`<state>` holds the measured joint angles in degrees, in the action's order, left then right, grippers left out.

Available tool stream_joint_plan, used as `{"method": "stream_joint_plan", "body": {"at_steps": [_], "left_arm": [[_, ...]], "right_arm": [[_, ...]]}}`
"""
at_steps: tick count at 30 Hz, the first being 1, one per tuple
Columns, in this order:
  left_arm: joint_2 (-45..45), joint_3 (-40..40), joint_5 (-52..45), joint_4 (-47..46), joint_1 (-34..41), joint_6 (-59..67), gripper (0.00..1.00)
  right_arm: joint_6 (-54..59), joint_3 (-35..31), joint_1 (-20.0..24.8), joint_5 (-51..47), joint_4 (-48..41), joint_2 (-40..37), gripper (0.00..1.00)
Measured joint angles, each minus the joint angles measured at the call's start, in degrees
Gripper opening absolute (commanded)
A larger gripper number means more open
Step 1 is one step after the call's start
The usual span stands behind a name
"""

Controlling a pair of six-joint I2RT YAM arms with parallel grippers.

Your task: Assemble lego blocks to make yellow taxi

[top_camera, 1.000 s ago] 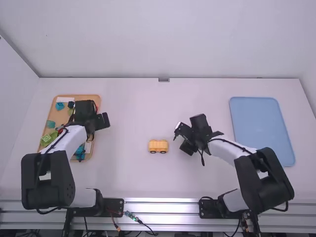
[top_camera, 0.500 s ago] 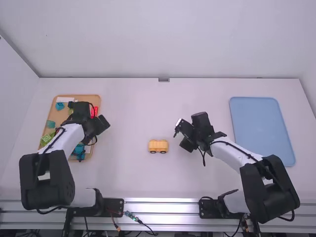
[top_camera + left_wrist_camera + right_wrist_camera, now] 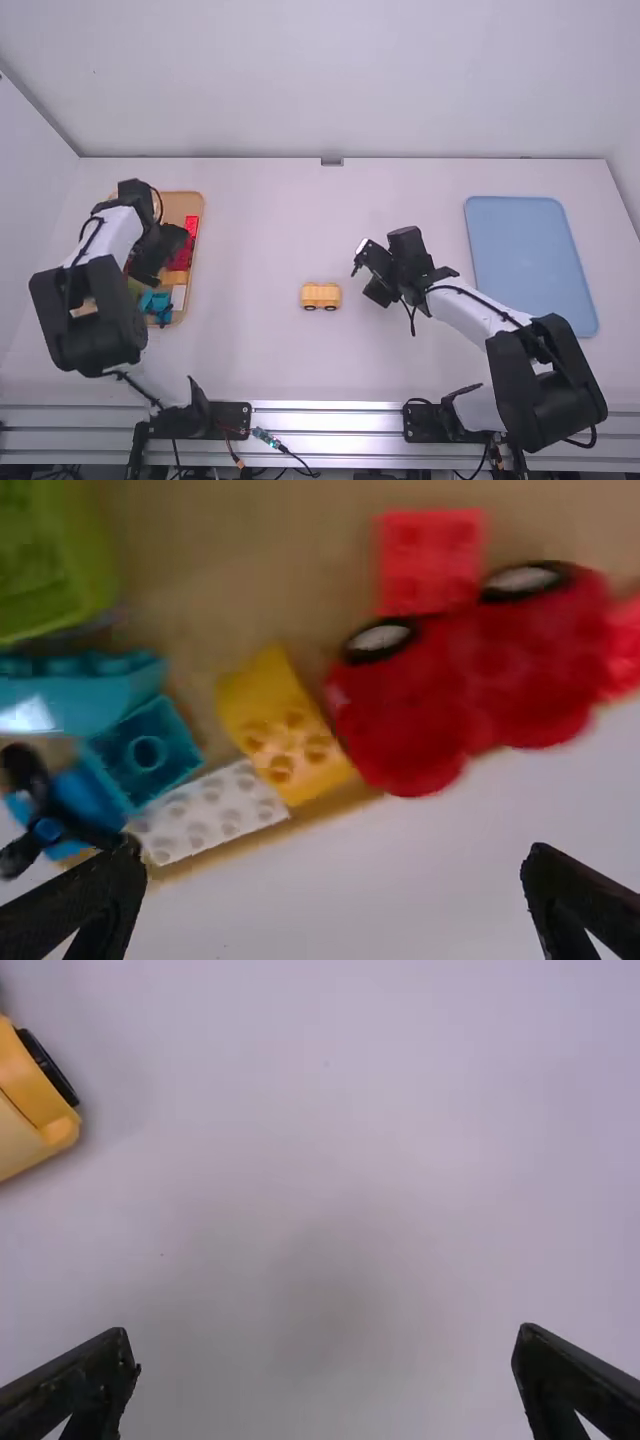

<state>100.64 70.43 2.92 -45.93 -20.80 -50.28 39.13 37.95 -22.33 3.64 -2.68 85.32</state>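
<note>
In the high view the left end effector (image 3: 163, 258) is over the wooden tray (image 3: 180, 207), hiding part of it. The right end effector (image 3: 367, 275) is near the yellow car (image 3: 321, 296), which sits on the desk (image 3: 250, 230) between the 2 arms.

In the left wrist view 2 fingers stand wide apart, empty; whether 1 touches the black piece (image 3: 88, 831), I cannot tell. The yellow block (image 3: 283, 725) shows clearly enough; the red pieces (image 3: 430, 700) are blurred.

In the right wrist view 2 fingers stand wide apart, holding nothing; the car is cut off.
</note>
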Motion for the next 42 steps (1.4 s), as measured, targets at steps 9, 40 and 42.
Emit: {"method": "stream_joint_plan", "body": {"at_steps": [9,40,42], "left_arm": [[3.93,2.21,2.97,-2.21,-0.74,-14.43,0.99],[3.93,-4.46,5.38,4.2,-1.86,-2.99,0.73],[3.93,-4.44,5.77,4.17,-1.88,-2.93,0.77]], "right_arm": [[0.02,0.02,0.0,0.0,0.28,0.0,0.99],[0.02,0.0,0.0,-0.2,0.96,0.0,0.99],[0.02,0.0,0.0,-0.2,0.94,0.0,0.99]]}}
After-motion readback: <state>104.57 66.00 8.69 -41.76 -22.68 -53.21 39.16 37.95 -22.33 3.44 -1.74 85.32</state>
